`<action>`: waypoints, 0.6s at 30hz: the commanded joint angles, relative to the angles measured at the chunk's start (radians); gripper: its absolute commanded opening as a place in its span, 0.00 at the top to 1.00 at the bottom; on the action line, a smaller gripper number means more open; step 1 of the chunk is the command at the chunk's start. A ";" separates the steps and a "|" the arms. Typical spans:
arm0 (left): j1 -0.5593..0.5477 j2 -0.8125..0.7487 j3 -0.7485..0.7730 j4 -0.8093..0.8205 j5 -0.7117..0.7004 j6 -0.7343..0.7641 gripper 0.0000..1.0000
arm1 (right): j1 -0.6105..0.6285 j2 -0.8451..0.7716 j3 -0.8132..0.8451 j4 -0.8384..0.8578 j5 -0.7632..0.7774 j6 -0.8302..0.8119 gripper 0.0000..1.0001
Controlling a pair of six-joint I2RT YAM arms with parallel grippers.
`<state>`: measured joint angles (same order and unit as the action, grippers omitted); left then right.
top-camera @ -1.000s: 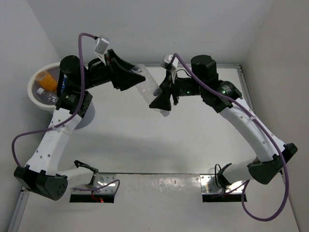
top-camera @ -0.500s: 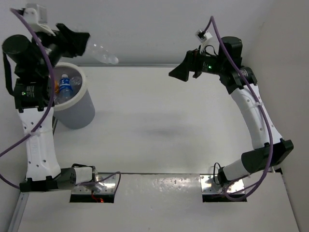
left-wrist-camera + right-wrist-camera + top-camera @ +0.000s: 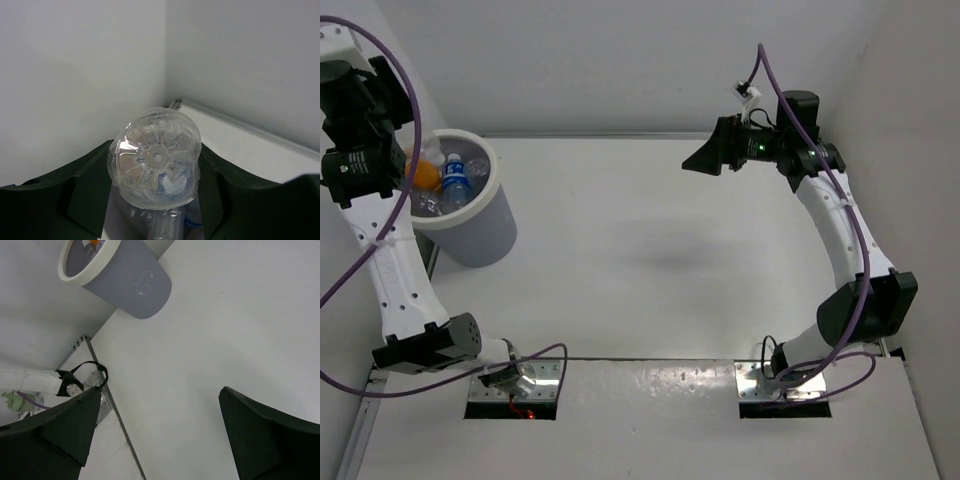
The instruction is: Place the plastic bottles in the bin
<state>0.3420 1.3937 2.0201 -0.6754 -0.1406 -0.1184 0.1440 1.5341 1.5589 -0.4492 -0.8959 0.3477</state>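
Observation:
In the left wrist view a clear plastic bottle (image 3: 156, 157) points its ribbed base at the camera, and my left gripper (image 3: 155, 150) is shut on it, one dark finger on each side. In the top view that arm is raised at the far left beside the bin (image 3: 480, 235), with its fingers inside the picture and the held bottle hard to make out. The grey, white-rimmed bin holds an orange bottle (image 3: 420, 176), a blue-labelled bottle (image 3: 453, 178) and a clear one (image 3: 478, 167). My right gripper (image 3: 705, 158) hangs open and empty high over the back right of the table; its wrist view shows the bin (image 3: 130, 280) far off.
White walls close in the table at the back, left and right. The left arm's base mount (image 3: 515, 385) and the right arm's base mount (image 3: 782, 385) sit at the near edge. A metal rail (image 3: 112, 410) runs along the table's edge in the right wrist view.
A second ago both grippers held the clear bottle over mid-table. The right gripper let go and drew back right. The left arm swung the bottle up to the far left.

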 commanded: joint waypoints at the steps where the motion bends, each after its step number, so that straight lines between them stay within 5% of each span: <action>1: 0.052 -0.030 -0.021 -0.055 -0.106 0.043 1.00 | -0.017 0.032 -0.016 0.044 -0.067 -0.009 0.00; 7: 0.098 -0.065 -0.109 -0.099 -0.146 0.052 1.00 | -0.034 0.058 -0.028 0.049 -0.083 -0.007 0.01; 18: 0.144 -0.200 -0.564 0.063 0.090 -0.021 1.00 | -0.046 0.029 -0.085 0.057 -0.086 -0.015 0.01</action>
<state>0.4751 1.2354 1.5089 -0.6926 -0.1410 -0.1017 0.1055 1.5978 1.4933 -0.4278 -0.9543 0.3477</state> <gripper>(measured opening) 0.648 0.991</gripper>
